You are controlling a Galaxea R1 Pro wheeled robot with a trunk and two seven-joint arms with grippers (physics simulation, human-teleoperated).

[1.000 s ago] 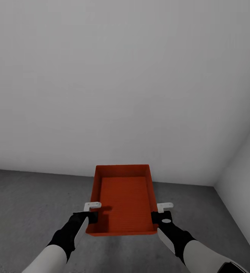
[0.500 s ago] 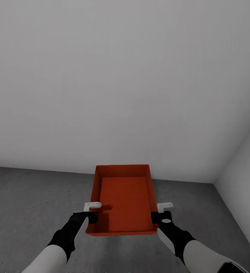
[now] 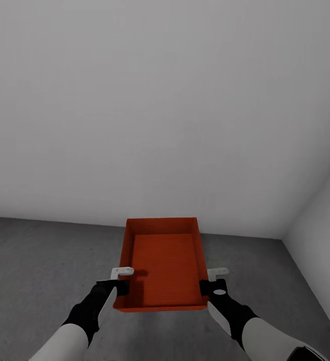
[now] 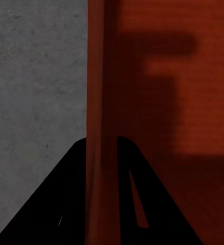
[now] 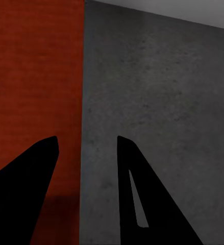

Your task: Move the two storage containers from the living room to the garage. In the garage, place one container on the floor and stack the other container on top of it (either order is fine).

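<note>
We hold one storage container (image 3: 162, 265) out in front of us, above the dark grey concrete floor (image 3: 34, 260) of the garage, with a plain white wall (image 3: 159, 100) ahead and a second white wall (image 3: 320, 220) meeting it at the right. The red-orange bin sits level with its open top up, and its long axis runs straight away from us toward the wall, one short end nearest our trunk. Our left claw (image 3: 120, 281) straddles the bin's left long wall near the close corner; in the left wrist view its two dark fingers (image 4: 66, 204) sit tight against either side of that thin wall, pinching it. Our right claw (image 3: 212, 282) straddles the right long wall likewise, one finger (image 5: 25, 189) inside over the ribbed bottom and the other outside over the concrete, with a visible gap around the wall.
</note>
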